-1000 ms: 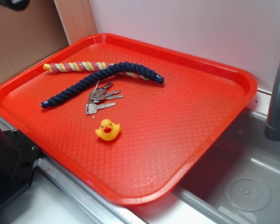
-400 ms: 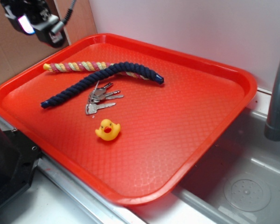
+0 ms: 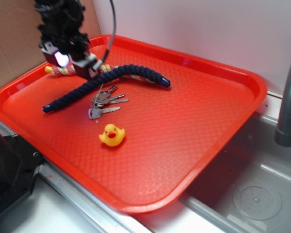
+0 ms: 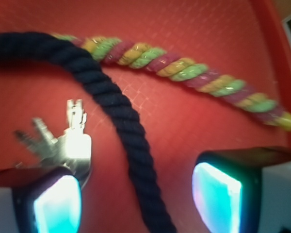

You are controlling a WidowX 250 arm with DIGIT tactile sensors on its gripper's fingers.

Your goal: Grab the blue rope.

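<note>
While it seems clear of the tray (image 3: 242, 82), the wide-open, empty pincer (image 4: 138, 204) straddles the blue rope (image 4: 121, 116).

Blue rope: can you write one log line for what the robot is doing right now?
gripper: open, above tray | blue rope: flat on tray, between fingers, not grabbed | keys: beside rope | phase: lining up

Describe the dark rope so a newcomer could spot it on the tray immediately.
On the red plastic tray, look toward the far left area under the gripper. The thick navy twisted rope curves there beside a bunch of metal keys. Unlike the thinner yellow-pink-green rope it crosses, it is one dark colour.
</note>
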